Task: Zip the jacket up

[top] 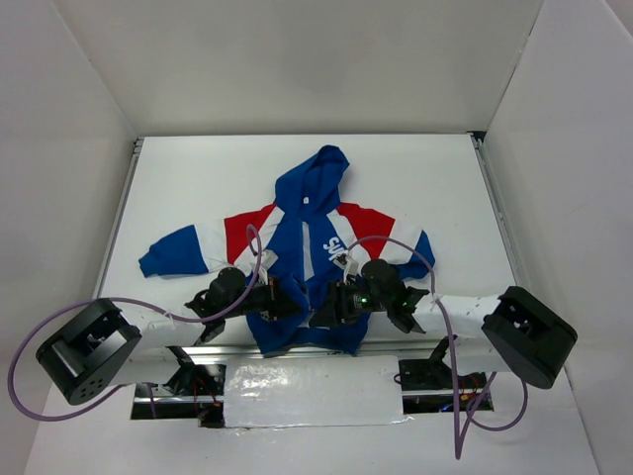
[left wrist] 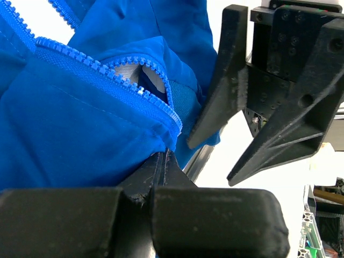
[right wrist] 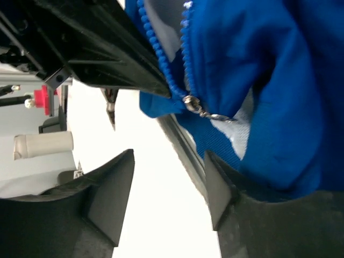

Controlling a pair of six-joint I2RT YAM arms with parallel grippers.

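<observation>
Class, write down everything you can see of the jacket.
The jacket lies flat on the white table, hood away from the arms, sleeves spread. Thin-looking fabric: blue body and hood, red shoulders, white stripes and lettering. Its blue-toothed zipper gapes at the hem, metal slider low. The left hand pinches the hem; the right hand is open beside it.

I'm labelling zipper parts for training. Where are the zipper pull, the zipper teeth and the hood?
Zipper pull [right wrist: 201, 111]: right wrist view, on its metal link.
Zipper teeth [left wrist: 86, 60]: left wrist view, mid-run of the blue row.
Hood [top: 318, 176]: top view, middle of its blue panel.
</observation>
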